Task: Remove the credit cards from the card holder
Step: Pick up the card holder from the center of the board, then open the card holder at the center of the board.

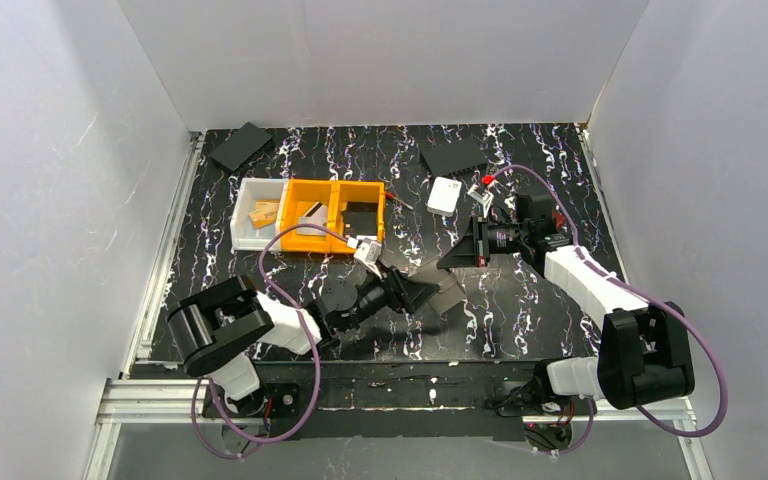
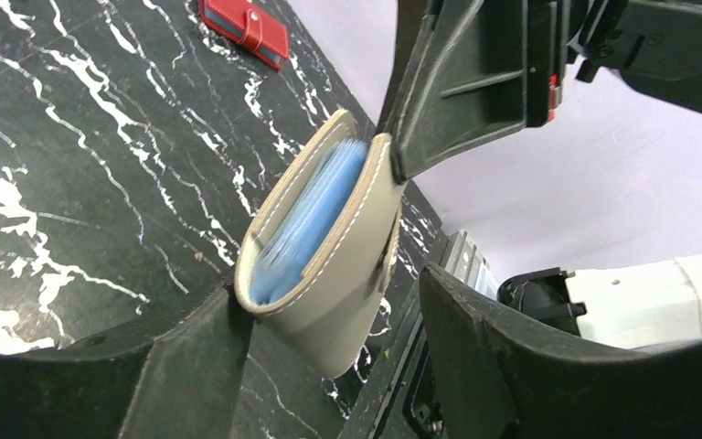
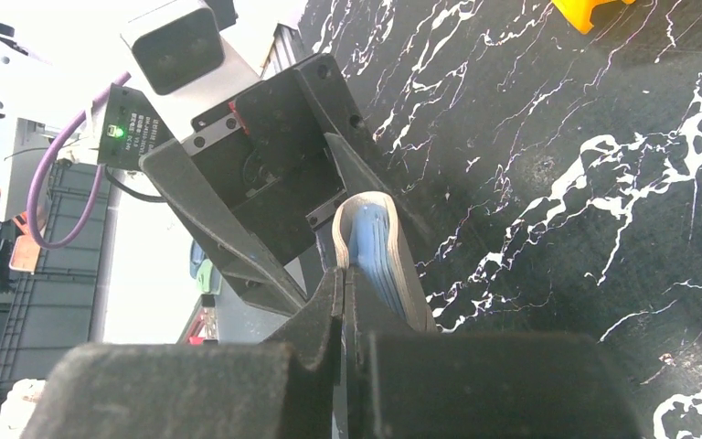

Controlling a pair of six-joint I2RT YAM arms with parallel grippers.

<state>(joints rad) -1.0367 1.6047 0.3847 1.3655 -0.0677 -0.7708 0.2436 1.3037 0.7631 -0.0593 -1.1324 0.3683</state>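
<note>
The grey-taupe card holder (image 1: 443,287) hangs above the table between both arms. In the left wrist view the card holder (image 2: 347,274) gapes at its edge, and the pale blue credit cards (image 2: 315,215) sit inside. My right gripper (image 3: 341,274) is shut on one flap of the card holder (image 3: 409,274), with the credit cards (image 3: 370,238) just beside its fingers. My left gripper (image 2: 329,293) is open around the holder's lower end. One finger (image 2: 210,338) touches the folded edge and the other stands apart. From above, the left gripper (image 1: 415,292) meets the right gripper (image 1: 457,256).
A red wallet (image 2: 244,29) lies on the black marbled table (image 1: 520,320). A small white case (image 1: 444,196) sits at the back. Orange bins (image 1: 335,215) and a white bin (image 1: 258,225) stand at the back left. Dark flat pads (image 1: 240,146) lie along the far edge.
</note>
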